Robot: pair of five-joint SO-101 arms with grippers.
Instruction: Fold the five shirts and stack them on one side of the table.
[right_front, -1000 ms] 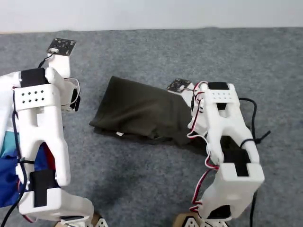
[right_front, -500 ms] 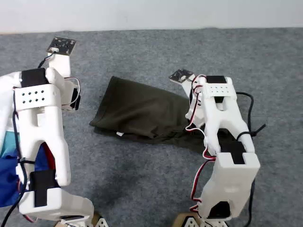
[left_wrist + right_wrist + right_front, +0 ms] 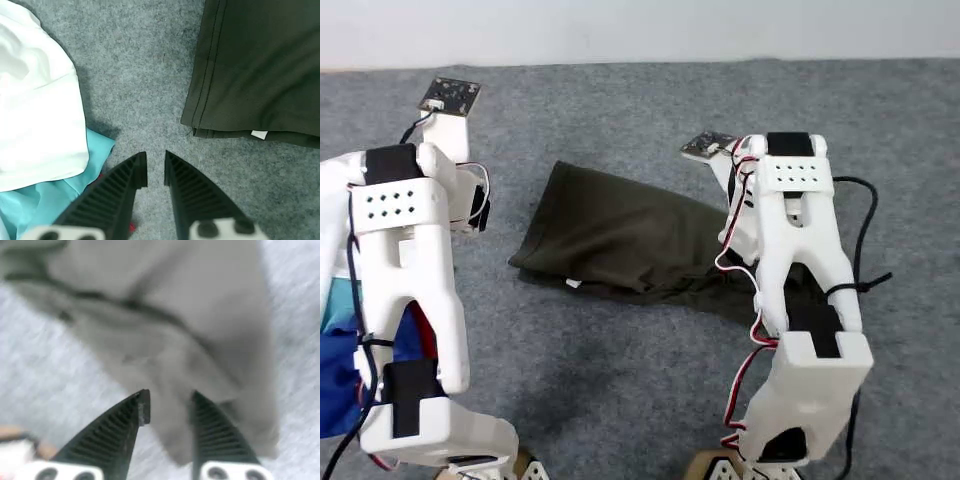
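A dark olive shirt (image 3: pixel 610 235) lies partly folded in the middle of the grey table (image 3: pixel 620 110). My right gripper (image 3: pixel 167 410) hangs open just above the shirt's (image 3: pixel 165 315) right part, with nothing between its fingers. In the high view the right arm (image 3: pixel 790 200) covers that end of the shirt. My left gripper (image 3: pixel 155 170) sits low over bare table, its fingers a narrow gap apart and empty, between the olive shirt's (image 3: pixel 255 65) hemmed edge and a white shirt (image 3: pixel 35 100).
A pile of shirts lies at the table's left side: the white one on a teal one (image 3: pixel 55 200), with blue cloth (image 3: pixel 335 380) and red cloth (image 3: pixel 420 335) under the left arm (image 3: pixel 400 260). Bare table stretches along the far side and front middle.
The right arm has risen a little over the olive shirt's right end. The shirt and the left arm have stayed where they were.
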